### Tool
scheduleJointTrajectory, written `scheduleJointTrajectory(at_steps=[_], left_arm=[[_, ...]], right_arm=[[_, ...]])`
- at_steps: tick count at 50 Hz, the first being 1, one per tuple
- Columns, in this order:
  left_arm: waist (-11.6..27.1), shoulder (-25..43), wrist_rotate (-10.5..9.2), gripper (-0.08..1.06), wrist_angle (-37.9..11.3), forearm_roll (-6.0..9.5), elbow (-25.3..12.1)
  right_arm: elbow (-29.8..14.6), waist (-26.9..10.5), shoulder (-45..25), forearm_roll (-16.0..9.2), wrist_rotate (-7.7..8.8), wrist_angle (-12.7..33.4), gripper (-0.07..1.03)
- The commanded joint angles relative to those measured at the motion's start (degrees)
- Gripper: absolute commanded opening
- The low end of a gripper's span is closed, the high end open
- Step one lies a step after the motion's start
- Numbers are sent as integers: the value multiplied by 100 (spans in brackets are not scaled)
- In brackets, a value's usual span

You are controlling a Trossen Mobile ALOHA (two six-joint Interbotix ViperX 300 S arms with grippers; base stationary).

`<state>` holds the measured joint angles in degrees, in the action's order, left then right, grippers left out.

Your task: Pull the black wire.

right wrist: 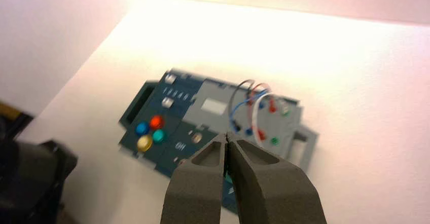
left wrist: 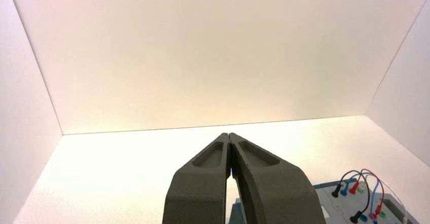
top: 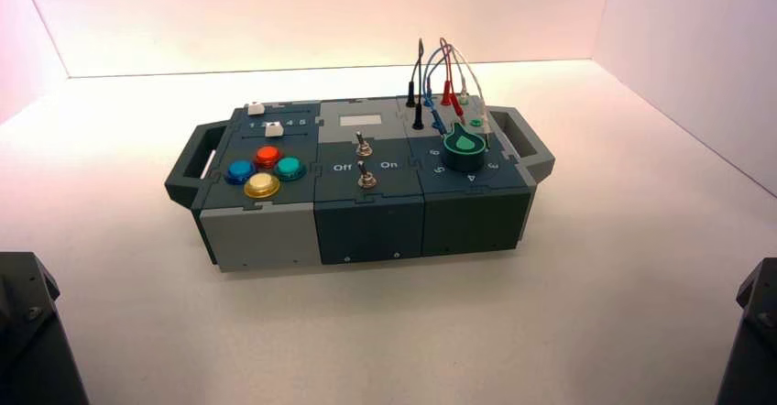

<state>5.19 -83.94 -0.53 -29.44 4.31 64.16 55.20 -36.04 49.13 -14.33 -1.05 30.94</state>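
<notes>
The black wire point(top: 419, 68) stands as a thin dark loop at the back right of the box point(top: 366, 222), both of its slim black plugs seated in the top panel just left of the blue and red leads. The left wrist view shows it low at the edge, the black wire point(left wrist: 347, 203) still plugged in. My left gripper point(left wrist: 229, 135) is shut and holds nothing, well back from the box. My right gripper point(right wrist: 227, 136) is also shut and holds nothing, moving high up in front of the box, far from the black wire point(right wrist: 236, 93).
Blue, red and white leads point(top: 449, 66) arch beside the black one. A green knob point(top: 465, 148), two toggle switches point(top: 365, 159), several coloured buttons point(top: 265, 169) and two white sliders point(top: 264, 119) fill the top. Both arms point(top: 23, 332) stand at the near corners. White walls enclose the table.
</notes>
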Motion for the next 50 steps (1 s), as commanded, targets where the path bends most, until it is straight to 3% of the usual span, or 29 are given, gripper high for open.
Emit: scheduleJointTrajectory(at_steps=[1,7,14,21,34,50], left_arm=[[18,123,9,-3,62,9,-79],[18,123,9,-3,70,9,-70],[18,123,9,-3,70,9,-70],[18,114,9,-3,79,9,-70],[18,105,9,-3,79,18,-70],[18,79,9,-3,88,18,-70]], right_arm=[[-290,-519,-624,-79,-9,-26,-2],[-439,-1055,-1345,-79,-9,-62,-2],[-624,-1292,-2039,-79,18,-123,-2],[-809,-1292,-2584,-79,26,-114,-2],[-993,-1292,-3120,-79,-9,378,-2],[-1397,-1283,-3999,-53,9,483,-2]])
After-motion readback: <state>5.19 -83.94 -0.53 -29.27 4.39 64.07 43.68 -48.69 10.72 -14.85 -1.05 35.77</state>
